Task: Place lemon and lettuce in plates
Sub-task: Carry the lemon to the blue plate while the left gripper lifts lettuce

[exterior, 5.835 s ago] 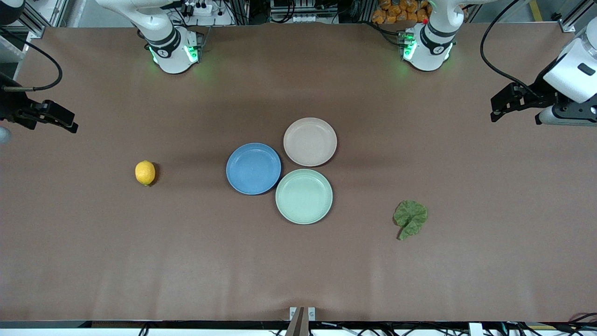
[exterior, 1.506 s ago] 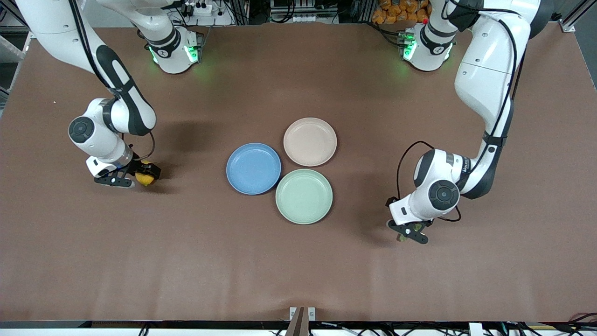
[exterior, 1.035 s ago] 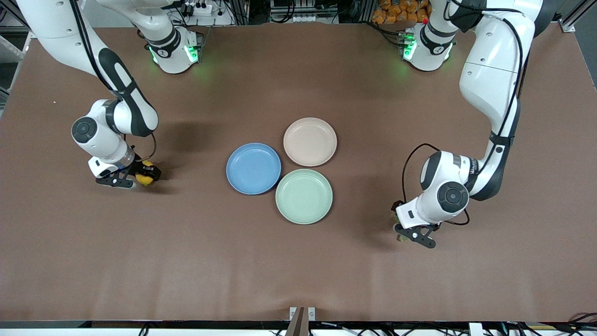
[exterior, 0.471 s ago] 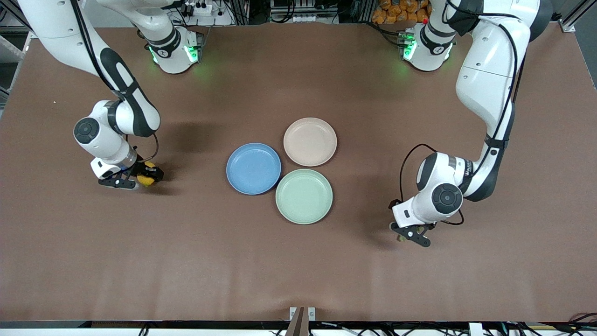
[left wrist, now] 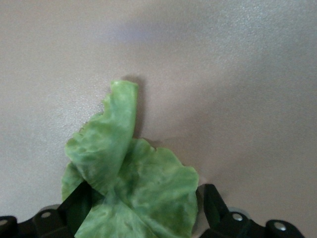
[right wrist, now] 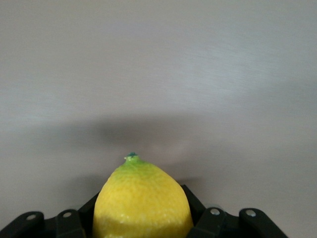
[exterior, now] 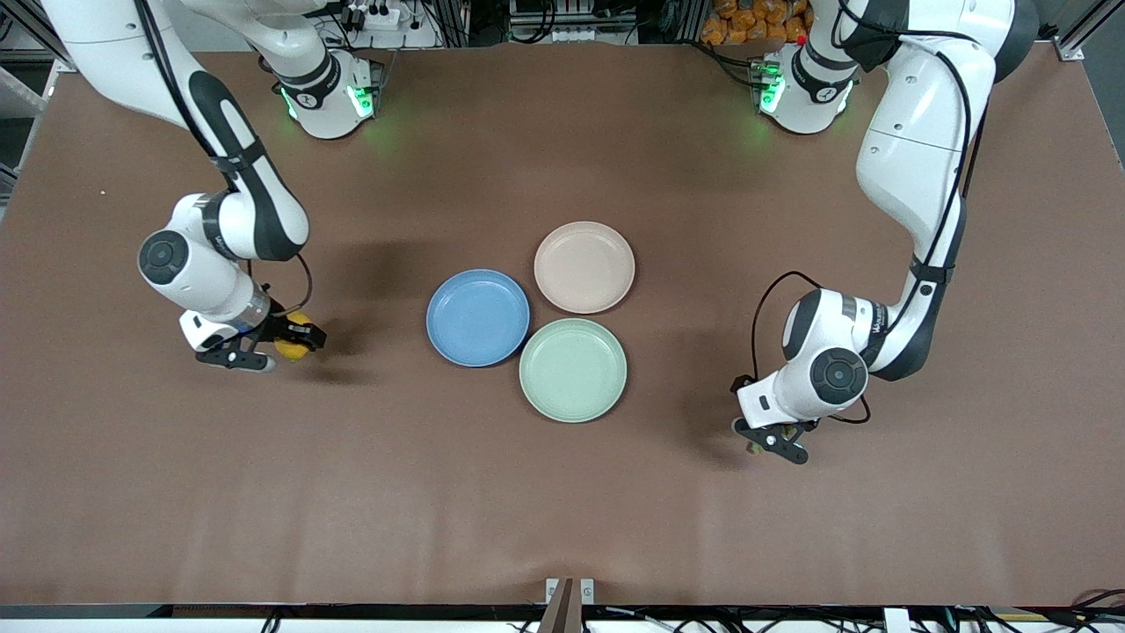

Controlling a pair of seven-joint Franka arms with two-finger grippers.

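Front view: brown table (exterior: 562,492) with three round plates clustered at its middle. Blue plate (exterior: 478,317) toward the right arm's end; beige-pink plate (exterior: 584,266) farthest from the front camera; mint-green plate (exterior: 573,369) nearest to it. All three plates hold nothing.

Right gripper (exterior: 279,345): low over the table toward the right arm's end, well apart from the blue plate. Fingers clamped on the lemon (exterior: 291,345), which shows as a yellow patch between the black fingers. Right wrist view: lemon (right wrist: 142,201) fills the space between the gripper's fingers, green-tipped end pointing outward, a shadow on the table under it.

Left gripper (exterior: 773,438): down at the table toward the left arm's end, near the mint-green plate but apart from it. Left wrist view: lettuce (left wrist: 129,186) lies on the table with one fold raised, its lower part between the two black fingers (left wrist: 214,201), which stand wide on either side of the leaf without pinching it. In the front view the leaf is almost wholly hidden under the gripper.
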